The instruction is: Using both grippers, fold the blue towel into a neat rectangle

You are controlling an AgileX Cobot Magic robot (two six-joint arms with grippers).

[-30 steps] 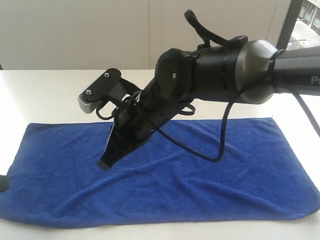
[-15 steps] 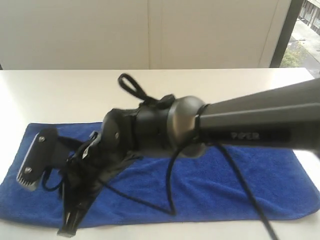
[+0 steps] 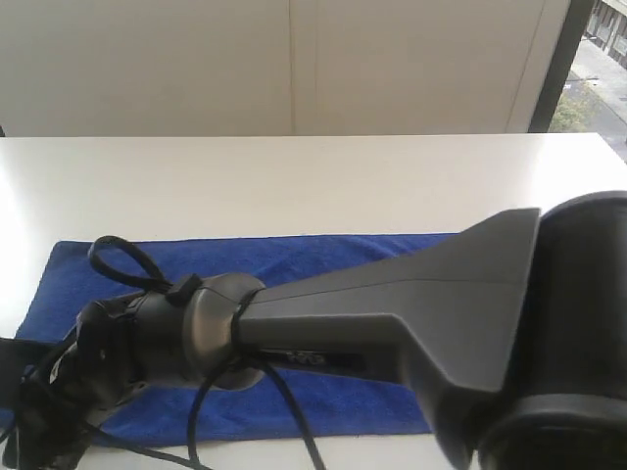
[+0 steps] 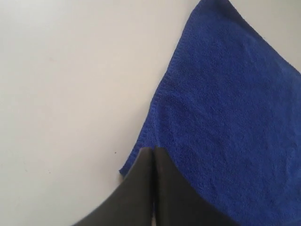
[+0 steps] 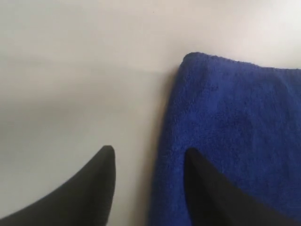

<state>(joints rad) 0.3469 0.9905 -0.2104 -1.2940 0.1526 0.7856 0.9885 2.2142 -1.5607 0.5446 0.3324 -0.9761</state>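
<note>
My right claw (image 5: 149,150), jaws apart, straddles an edge of the blue towel (image 5: 235,127), ready to pinch; my left claw (image 4: 153,150), jaws together, rests at a corner.

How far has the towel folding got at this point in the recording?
Done: nothing clearly; the blue towel lies spread on the table, no fold visible. In hand: left gripper shut at one corner, a pinch unconfirmed; right gripper open astride a towel edge near a corner. Remaining: grasping, lifting, folding over.
</note>
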